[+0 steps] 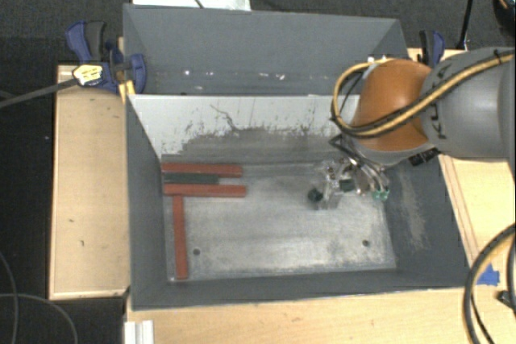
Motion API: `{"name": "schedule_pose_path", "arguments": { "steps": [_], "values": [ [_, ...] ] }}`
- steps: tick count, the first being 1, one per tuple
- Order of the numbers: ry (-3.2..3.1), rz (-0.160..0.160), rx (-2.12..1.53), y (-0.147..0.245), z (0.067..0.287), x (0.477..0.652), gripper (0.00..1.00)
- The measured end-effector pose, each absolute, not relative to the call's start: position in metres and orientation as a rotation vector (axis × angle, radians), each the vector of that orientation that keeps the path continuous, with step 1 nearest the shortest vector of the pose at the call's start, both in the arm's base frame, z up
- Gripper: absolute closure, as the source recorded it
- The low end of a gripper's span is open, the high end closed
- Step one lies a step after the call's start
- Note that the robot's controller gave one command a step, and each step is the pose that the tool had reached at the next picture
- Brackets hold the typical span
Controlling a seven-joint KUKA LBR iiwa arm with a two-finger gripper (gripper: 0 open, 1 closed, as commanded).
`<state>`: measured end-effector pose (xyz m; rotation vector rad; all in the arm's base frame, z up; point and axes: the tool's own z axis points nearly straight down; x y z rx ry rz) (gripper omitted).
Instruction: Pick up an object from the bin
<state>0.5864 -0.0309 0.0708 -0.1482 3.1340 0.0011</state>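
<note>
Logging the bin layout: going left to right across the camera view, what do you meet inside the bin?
Bin's left wall → red bars → gripper → bin's right wall.

One overhead camera, slightly oblique, above the bin (pixel 282 231)

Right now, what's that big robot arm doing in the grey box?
The arm reaches in from the right, and its pincer hangs low over the floor in the right half of the grey bin. Three red bars lie over on the left, apart from it. Whether it holds anything is too hard to tell.
</note>
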Motion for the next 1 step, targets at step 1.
{"name": "schedule_pose_path", "arguments": {
  "steps": [1],
  "values": [
    [3.022, -0.006, -0.822, -0.0494, 0.2697, 0.5816, 1.0]
  ]
}}
